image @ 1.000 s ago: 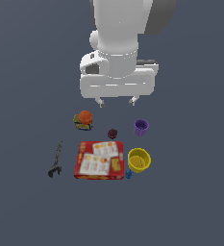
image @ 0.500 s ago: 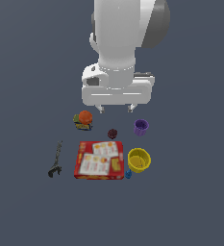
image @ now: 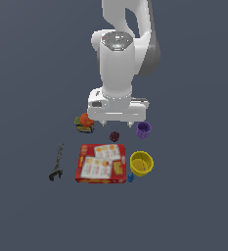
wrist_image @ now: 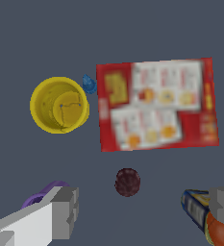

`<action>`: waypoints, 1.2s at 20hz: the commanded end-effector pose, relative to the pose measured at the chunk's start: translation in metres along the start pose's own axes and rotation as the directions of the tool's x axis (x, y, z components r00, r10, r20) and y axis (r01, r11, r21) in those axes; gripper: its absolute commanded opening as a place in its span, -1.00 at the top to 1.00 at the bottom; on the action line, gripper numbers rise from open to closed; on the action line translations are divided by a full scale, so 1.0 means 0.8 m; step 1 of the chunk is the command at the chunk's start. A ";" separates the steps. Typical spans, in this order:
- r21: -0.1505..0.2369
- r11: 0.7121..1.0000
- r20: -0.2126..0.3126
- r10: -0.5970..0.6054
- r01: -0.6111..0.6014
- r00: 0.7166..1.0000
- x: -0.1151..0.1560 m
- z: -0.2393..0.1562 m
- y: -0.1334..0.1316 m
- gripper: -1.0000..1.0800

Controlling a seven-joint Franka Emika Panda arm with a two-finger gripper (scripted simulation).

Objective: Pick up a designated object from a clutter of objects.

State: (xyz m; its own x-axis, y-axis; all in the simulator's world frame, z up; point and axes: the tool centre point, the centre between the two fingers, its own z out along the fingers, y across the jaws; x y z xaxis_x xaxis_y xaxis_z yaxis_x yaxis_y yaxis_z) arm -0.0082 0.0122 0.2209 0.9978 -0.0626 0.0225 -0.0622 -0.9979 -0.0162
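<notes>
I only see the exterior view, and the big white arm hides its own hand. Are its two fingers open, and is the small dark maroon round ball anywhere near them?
Observer: Yes. The wrist view shows the gripper open wide. The small dark maroon round ball lies in line with the gap, and neither finger touches it.
Operator: What is that orange ball sitting with?
Observer: In the wrist view the orange ball is up against a dark blue printed package with a yellow edge, close beside one finger.
Operator: Is anything inside the yellow cup?
Observer: Seen from straight above, the yellow cup shows only its own bottom.
</notes>
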 end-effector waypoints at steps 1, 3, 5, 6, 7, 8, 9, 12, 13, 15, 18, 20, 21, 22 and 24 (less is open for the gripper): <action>-0.003 1.000 0.004 0.027 -0.027 1.000 -0.011 0.031 0.003 -0.92; -0.005 0.999 0.006 0.049 -0.049 0.999 -0.021 0.056 0.005 -0.92; -0.007 0.998 0.009 0.070 -0.070 0.997 -0.032 0.079 0.007 -0.92; -0.008 0.997 0.010 0.080 -0.080 0.997 -0.038 0.090 0.008 -0.92; -0.010 0.996 0.011 0.090 -0.090 0.996 -0.044 0.100 0.009 -0.92; -0.011 0.995 0.012 0.099 -0.099 0.995 -0.049 0.109 0.010 -0.92; -0.012 0.994 0.013 0.107 -0.107 0.994 -0.054 0.118 0.011 -0.92; -0.015 0.992 0.015 0.129 -0.129 0.991 -0.069 0.140 0.013 -0.92; -0.015 0.991 0.016 0.136 -0.135 0.991 -0.074 0.146 0.014 -0.92; -0.017 0.989 0.017 0.146 -0.146 0.989 -0.081 0.156 0.015 -0.92; -0.018 0.987 0.019 0.158 -0.158 0.987 -0.090 0.167 0.016 -0.92; -0.019 0.986 0.019 0.164 -0.163 0.986 -0.095 0.172 0.017 -0.92; -0.019 0.986 0.019 0.165 -0.165 0.986 -0.096 0.173 0.017 -0.92; -0.020 0.986 0.019 0.167 -0.166 0.986 -0.097 0.175 0.017 -0.92; -0.020 0.986 0.019 0.167 -0.167 0.986 -0.098 0.176 0.017 -0.92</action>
State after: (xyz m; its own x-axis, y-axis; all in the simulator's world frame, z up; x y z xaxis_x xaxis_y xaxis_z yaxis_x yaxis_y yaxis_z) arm -0.0832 0.0054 0.0795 0.9739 -0.2269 -0.0007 -0.2269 -0.9739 0.0000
